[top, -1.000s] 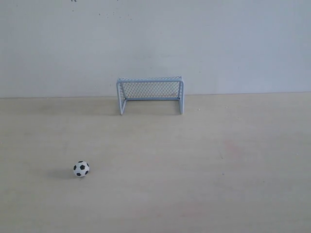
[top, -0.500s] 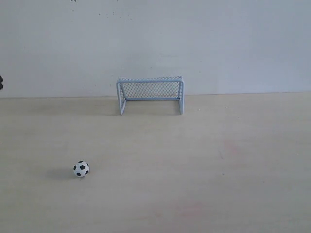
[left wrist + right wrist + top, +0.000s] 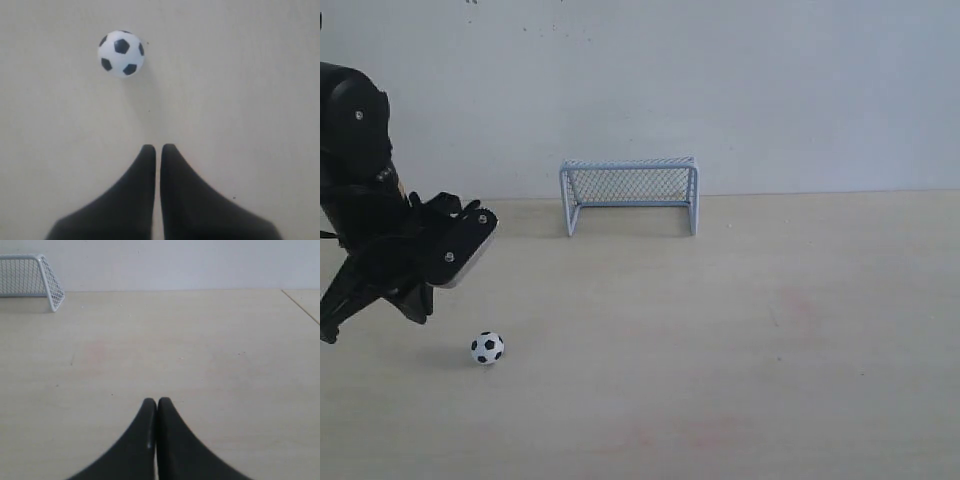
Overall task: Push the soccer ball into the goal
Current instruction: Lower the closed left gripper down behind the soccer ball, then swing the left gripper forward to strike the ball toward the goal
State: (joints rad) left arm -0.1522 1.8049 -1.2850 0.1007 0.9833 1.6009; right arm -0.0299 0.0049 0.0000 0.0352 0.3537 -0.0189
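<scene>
Soccer ball (image 3: 121, 53) a little ahead of the closed, empty left tool (image 3: 158, 148), not touching

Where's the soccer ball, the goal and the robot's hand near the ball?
soccer ball (image 3: 487, 348): exterior view, middle of the ball.
goal (image 3: 630, 185): exterior view, middle of the netting.
left gripper (image 3: 158, 149): left wrist view, midway between its fingertips.
</scene>
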